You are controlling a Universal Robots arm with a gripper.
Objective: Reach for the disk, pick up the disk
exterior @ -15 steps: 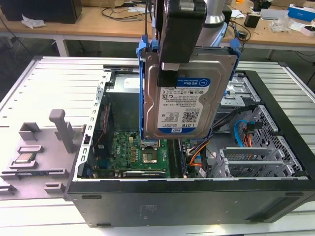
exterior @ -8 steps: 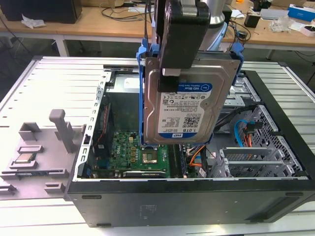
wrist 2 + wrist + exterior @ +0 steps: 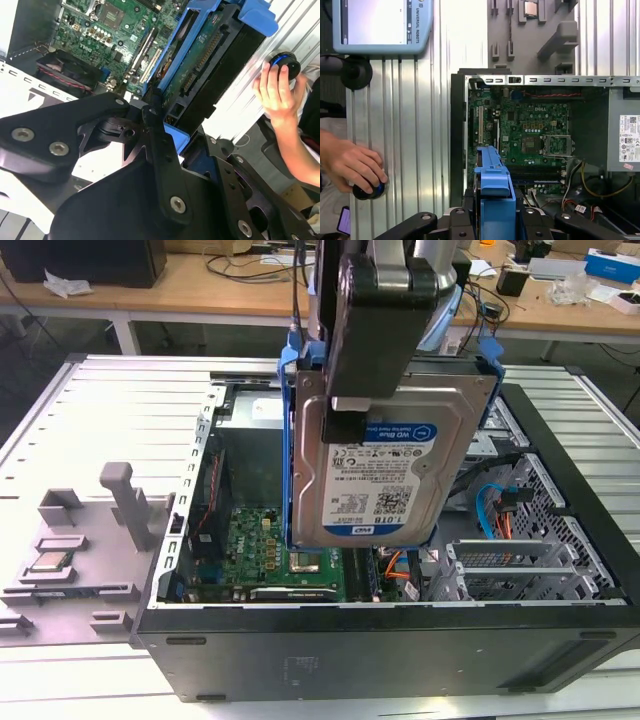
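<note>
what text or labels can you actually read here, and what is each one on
The disk, held in the gripper: white-and-blue label with barcodes, 'WD Blue' and '1.0TB' readable, fine print too small to quote reliably.
Screen unit: edge lettering, too small to quote.
White sticker inside the computer case: barcodes, unreadable.
Motherboard: markings blurred.

Label on the disk [image 3: 385,475]: white and blue, barcodes, small print.
Case sticker [image 3: 629,137]: white, barcodes, fine print.
Pendant bezel [image 3: 415,25]: one printed line.
Motherboard [image 3: 530,125]: white lettering.
</note>
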